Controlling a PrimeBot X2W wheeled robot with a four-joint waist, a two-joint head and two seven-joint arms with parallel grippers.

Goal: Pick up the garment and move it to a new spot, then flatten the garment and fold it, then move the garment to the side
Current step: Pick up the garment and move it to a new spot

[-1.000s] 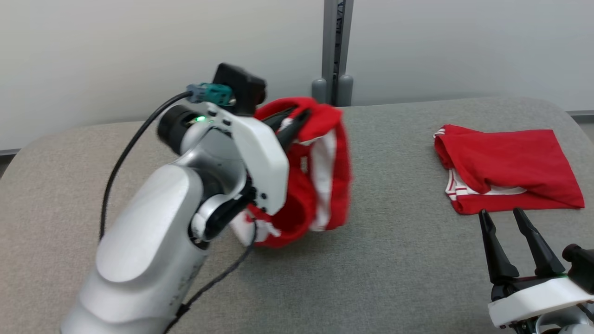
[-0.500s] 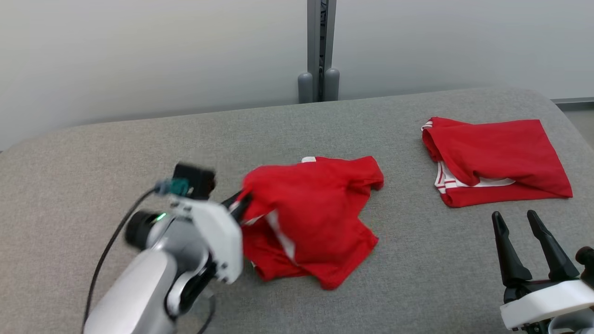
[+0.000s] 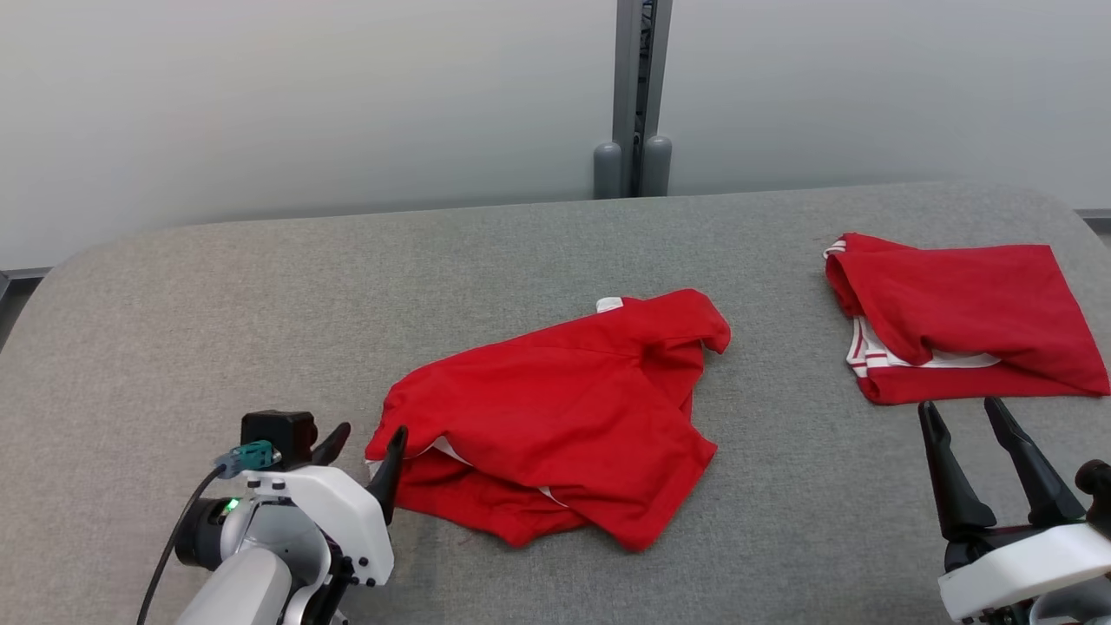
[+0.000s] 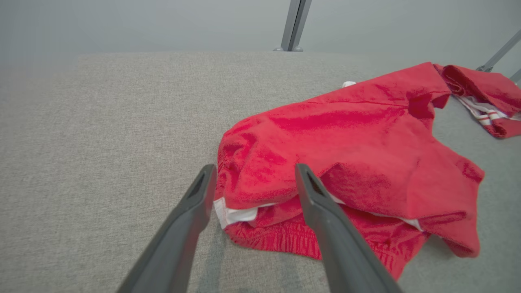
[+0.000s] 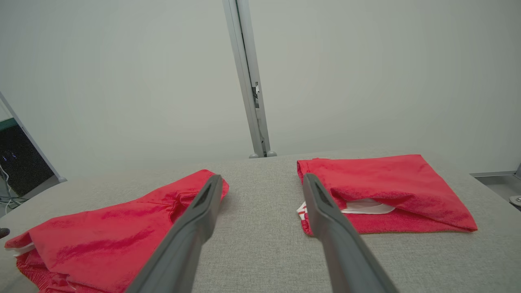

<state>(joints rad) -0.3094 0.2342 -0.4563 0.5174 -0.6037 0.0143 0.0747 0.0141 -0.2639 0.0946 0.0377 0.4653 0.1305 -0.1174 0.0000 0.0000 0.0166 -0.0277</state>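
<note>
A grey padded counter (image 3: 174, 330) is being shown across the whole width of the head view, with a pale wall (image 3: 304, 104) behind it and a grey post (image 3: 638, 87) standing at its far edge.

The garment (image 3: 555, 408), red with white trim, is lying near the middle of the counter and is being held by nothing. It is rumpled: one layer is doubled loosely over another, a corner is turned up at the far right, and a white edge is peeking out at the near left. The first step is therefore being judged as done or nearly so (the spot looks free enough for spreading), while the flattening, the folding and the move to the side are all being counted as still to do.

A second red garment (image 3: 955, 304), already folded, is resting well apart to the right, near the counter's edge. It is being judged as the one thing that could get in the way, since a spread-out garment or a push to that side might run into it.

The left jaws are being kept wide apart, low at the garment's near-left edge; in the left wrist view the white trim (image 4: 238, 213) is lying between them, and contact cannot be told. The right jaws are likewise standing apart and empty, just in front of the folded piece.
</note>
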